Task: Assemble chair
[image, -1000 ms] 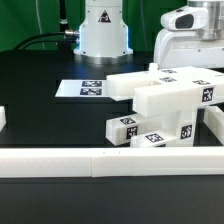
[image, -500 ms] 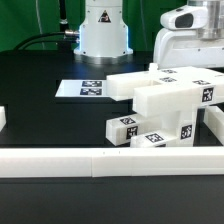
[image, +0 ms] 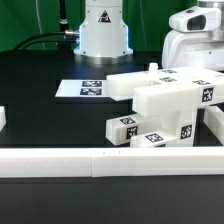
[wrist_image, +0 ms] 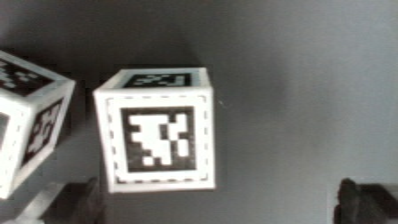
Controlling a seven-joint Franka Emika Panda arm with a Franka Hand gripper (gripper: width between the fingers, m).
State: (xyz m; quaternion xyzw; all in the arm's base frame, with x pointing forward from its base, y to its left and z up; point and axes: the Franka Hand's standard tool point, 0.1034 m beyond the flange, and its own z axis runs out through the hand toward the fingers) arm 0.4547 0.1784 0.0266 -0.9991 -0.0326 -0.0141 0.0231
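Chair (image: 165,105): glossy white parts are lying in one cluster on the black table (image: 40,110), just beside the marker board (image: 85,88), on the exterior view's right of it.

- Seat slab (image: 140,84) is lying flat, with its near corner almost touching the marker board's edge.
- A blocky frame piece (image: 170,100) is sitting against the slab, on the side away from the marker board. Tags are showing on its faces.
- Two short posts, one (image: 122,128) and another (image: 152,140), are lying nearer the camera than the marker board, close under the frame piece. Whether they are touching it cannot be told.
- A long white rail (image: 100,160) is running across the front, well apart from the marker board.

Arm (image: 195,45): its white head is hanging above the far end of the cluster, on the opposite side from the marker board. Its lower end is hiding behind the chair parts in the exterior view.

Gripper (wrist_image: 217,203): the jaws are standing wide apart and clamping nothing. Dark fingertips (wrist_image: 71,200) are showing at both edges of the wrist view. A tagged white block (wrist_image: 160,130) is sitting ahead of them, clear of both pads. A second tagged block (wrist_image: 32,110) is sitting beside it, tilted, with a strip of table between them. Which chair parts these are cannot be told.
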